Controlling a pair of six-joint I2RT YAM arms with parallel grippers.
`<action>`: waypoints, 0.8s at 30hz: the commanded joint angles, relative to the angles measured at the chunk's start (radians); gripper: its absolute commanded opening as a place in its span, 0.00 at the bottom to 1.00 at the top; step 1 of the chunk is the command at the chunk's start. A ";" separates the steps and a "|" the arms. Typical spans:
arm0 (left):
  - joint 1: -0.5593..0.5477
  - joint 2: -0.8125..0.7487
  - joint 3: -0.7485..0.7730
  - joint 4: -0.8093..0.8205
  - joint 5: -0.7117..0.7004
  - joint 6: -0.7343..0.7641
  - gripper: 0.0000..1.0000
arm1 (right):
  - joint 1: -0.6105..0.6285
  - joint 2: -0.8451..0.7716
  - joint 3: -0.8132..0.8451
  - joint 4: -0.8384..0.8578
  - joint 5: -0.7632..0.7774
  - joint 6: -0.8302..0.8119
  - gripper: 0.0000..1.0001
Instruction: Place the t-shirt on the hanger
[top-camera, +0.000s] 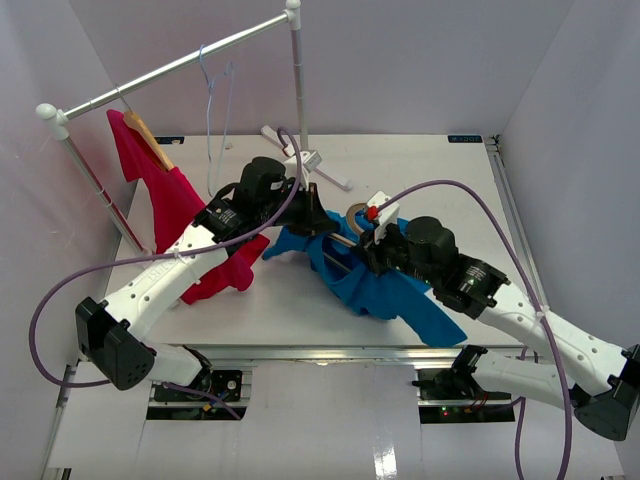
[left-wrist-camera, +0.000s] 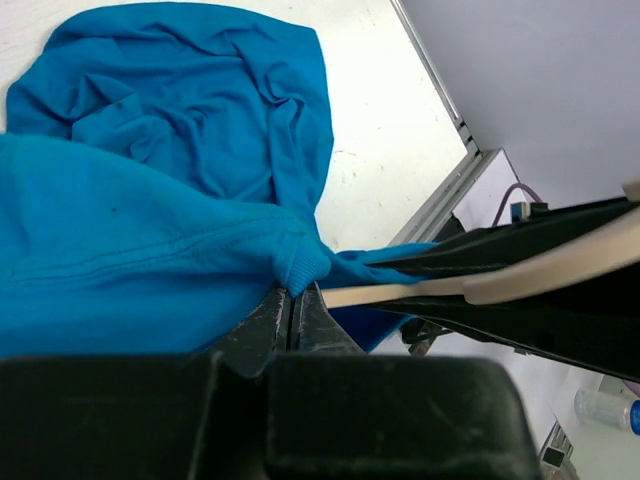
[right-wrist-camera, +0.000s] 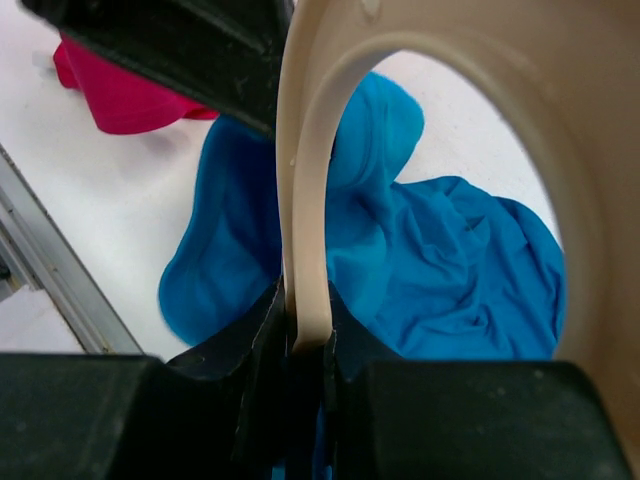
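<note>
The left gripper (left-wrist-camera: 293, 300) has its fingers pressed together on a ribbed edge of the t-shirt (left-wrist-camera: 150, 230), probably the collar. It holds that edge up off the table (top-camera: 440, 170), while the rest of the blue cloth lies crumpled below and spreads toward the right arm. The right gripper (right-wrist-camera: 303, 335) is clamped on the hanger (right-wrist-camera: 305, 200), fingers closed on the curved tan wood near the hook. In the left wrist view one end of the hanger points straight at the pinched edge, touching it or already going in; I cannot tell which. The step in hand looks like threading. Next, the left gripper opens and lets go of the edge. A single pinch gives a narrow mouth, so the wood may catch a fold and push the cloth along instead of going in. The two grippers sit very near each other, which leaves little room to turn the hanger. Around them, a red shirt (top-camera: 165, 195) hangs on its own wooden hanger (top-camera: 150, 135) from the rail (top-camera: 180, 65), its lower part draped just beside the left arm. A thin wire hanger (top-camera: 210, 85) also hangs on the rail. The rack's post (top-camera: 297, 90) stands just behind the left gripper, limiting any lift backward.
</note>
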 joint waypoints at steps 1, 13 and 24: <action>-0.013 -0.055 0.038 -0.007 0.005 0.032 0.00 | 0.001 -0.020 0.020 0.156 0.075 0.039 0.08; -0.013 -0.214 -0.050 -0.038 -0.105 0.067 0.61 | 0.002 -0.165 -0.069 0.247 0.134 0.056 0.08; -0.015 -0.237 -0.240 0.138 0.024 -0.035 0.61 | 0.001 -0.206 -0.086 0.305 0.104 0.092 0.08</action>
